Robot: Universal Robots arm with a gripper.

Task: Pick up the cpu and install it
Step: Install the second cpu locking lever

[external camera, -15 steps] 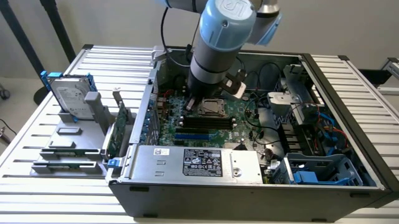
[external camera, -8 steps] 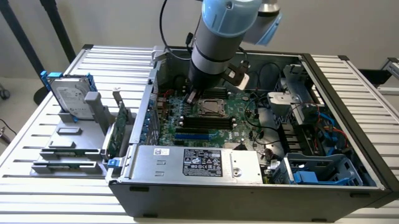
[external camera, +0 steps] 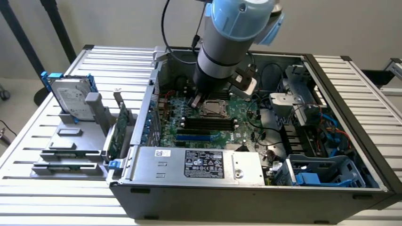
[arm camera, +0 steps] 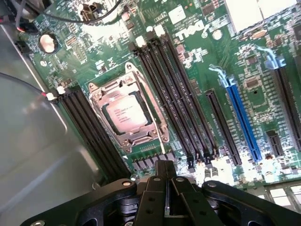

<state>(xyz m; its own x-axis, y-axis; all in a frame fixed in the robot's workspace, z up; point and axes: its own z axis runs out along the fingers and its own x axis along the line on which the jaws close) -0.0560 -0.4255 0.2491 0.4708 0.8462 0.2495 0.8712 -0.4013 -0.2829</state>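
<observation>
One component matters here: the cpu (arm camera: 126, 114) lies flat inside its socket (arm camera: 128, 112) on the green motherboard (arm camera: 207, 61), framed by the metal retention bracket, with black memory slots (arm camera: 176, 106) running just beside it on either side. The gripper (arm camera: 165, 195) hangs above the board near the socket; its jaws are pressed together and pinch nothing, and in the exterior view the arm (external camera: 229, 42) reaches down into the open computer case (external camera: 251, 188) with its tip close to the socket. The chief hazard is contact: a descent off the socket's centre would bring the closed jaws down on the bracket or the neighbouring slot latches, and could scrape the chip's metal lid or shift it in its seat. Whether the chip sits fully level against the socket contacts cannot be told from these views; if it rests skewed, any downward press risks bending the contacts beneath. The loose cables (external camera: 267, 75) along the case wall lie near the arm's wrist, and a sideways move could snag them. The hard drive (external camera: 70, 96) and circuit cards (external camera: 122, 122) stand on the counter (external camera: 37, 127) at the exterior view's left, well apart from the work.
</observation>
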